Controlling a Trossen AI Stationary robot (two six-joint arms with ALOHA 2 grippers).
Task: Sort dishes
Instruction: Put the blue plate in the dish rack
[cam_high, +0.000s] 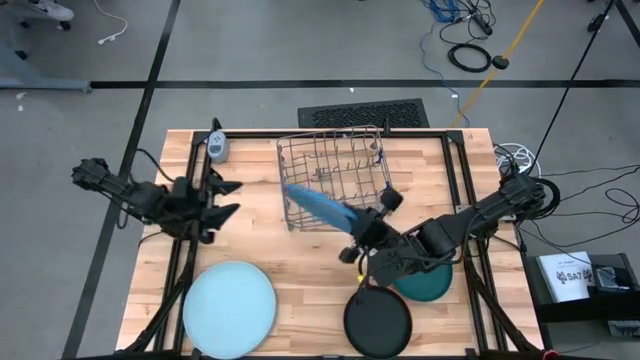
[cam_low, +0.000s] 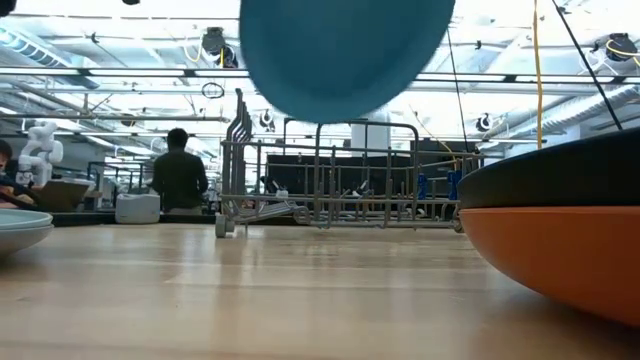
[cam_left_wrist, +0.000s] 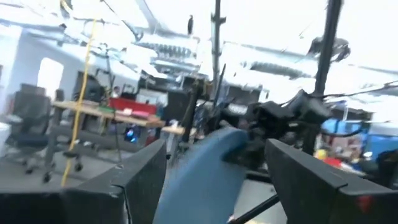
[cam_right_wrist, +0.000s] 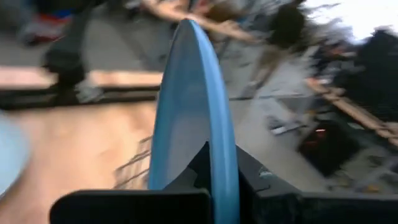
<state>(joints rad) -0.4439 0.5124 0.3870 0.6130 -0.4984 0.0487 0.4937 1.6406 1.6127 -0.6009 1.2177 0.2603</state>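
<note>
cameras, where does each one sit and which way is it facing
High: overhead, straight down on table, both arms.
Low: table height, looking level past the mid-blue plate to the rack; no arm shows.
Left wrist: past open left gripper toward the plate.
Right wrist: along right gripper, shut on the plate's rim.
Shared: all four see that plate.

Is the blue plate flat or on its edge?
On its edge: the right gripper pinches the blue plate upright, above the table.
</note>
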